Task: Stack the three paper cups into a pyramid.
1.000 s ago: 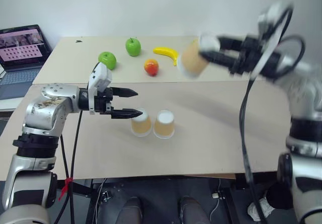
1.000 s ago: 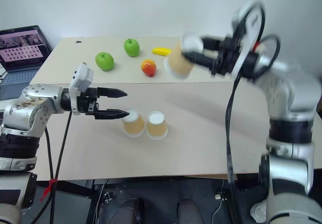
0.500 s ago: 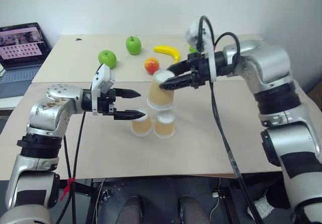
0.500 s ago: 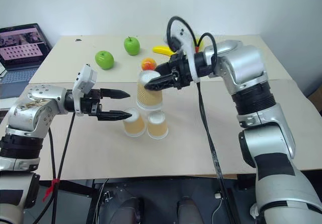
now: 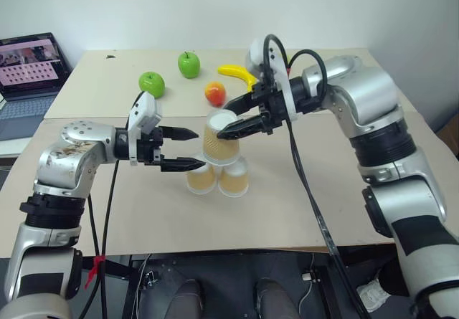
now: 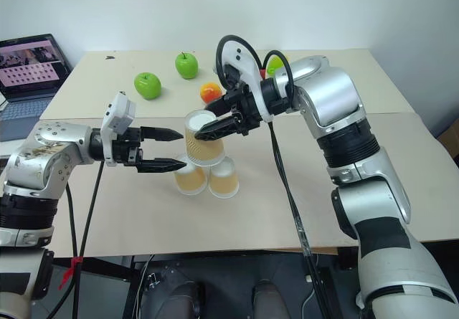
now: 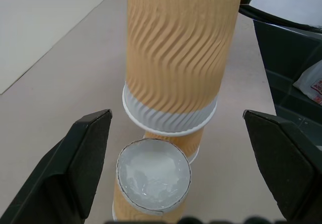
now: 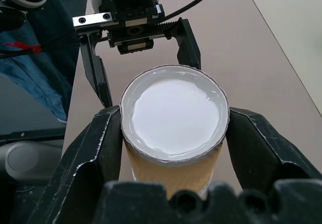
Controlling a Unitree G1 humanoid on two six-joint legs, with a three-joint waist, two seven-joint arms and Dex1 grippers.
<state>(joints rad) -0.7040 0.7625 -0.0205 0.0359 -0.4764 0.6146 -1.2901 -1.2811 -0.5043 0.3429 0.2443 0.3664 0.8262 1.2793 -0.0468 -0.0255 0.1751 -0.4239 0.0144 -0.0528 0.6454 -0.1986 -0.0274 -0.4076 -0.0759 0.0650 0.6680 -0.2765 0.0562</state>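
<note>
Bare table (image 5: 301, 204) right of the two base cups (image 5: 218, 176), left end effector (image 5: 188, 149) crowding their left, fruit (image 5: 191, 64) behind

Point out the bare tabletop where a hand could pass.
Free: the table in front of the two standing cups. Crowded: the middle, where the right tool holds a cup and the left tool hovers beside them.
</note>
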